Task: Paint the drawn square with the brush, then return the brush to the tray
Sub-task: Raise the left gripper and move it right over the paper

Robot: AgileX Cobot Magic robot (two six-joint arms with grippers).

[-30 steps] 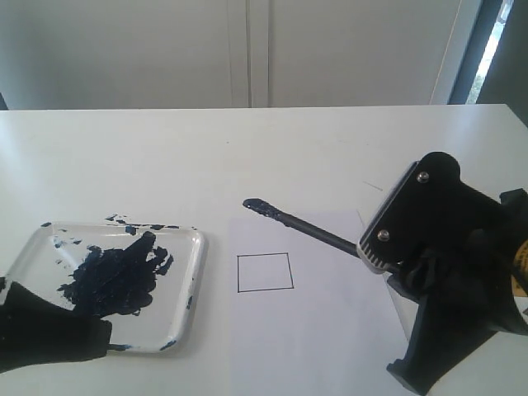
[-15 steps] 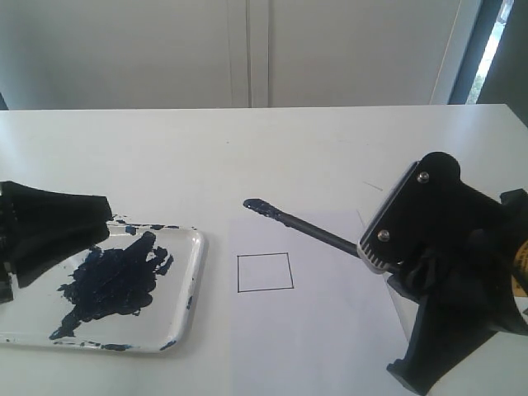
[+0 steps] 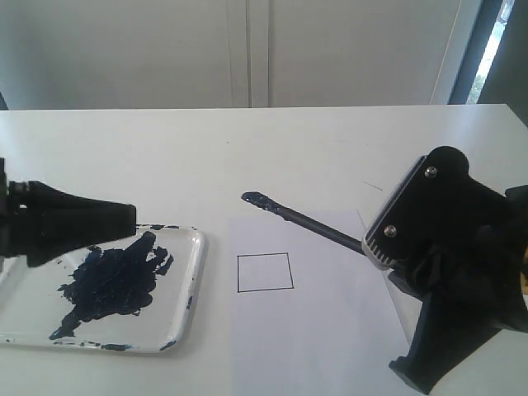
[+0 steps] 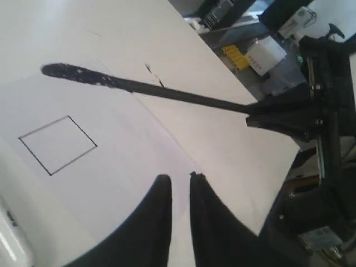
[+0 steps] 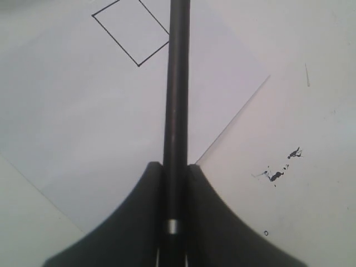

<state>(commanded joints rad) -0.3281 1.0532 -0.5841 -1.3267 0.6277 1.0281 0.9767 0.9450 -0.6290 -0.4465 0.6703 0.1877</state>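
We see the right gripper, lower right of the exterior frame, clamped on the brush. Its long axis runs up-left, the loaded tip showing beyond the drawn square's far edge. The left gripper, nearly closed, holds nothing.

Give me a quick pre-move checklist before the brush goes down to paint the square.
1. Grip: right gripper fingers clamp the brush on both sides of the handle: ok.
2. Paint on the brush tip, dark in the exterior and left wrist views: ok.
3. Square on the paper unpainted and unobstructed: ok.
4. Tip over the square: not ok, in the exterior view it shows beyond the square's far edge.
5. Left gripper away from the square, near the tray: ok.
6. Tip height above the paper: cannot tell.
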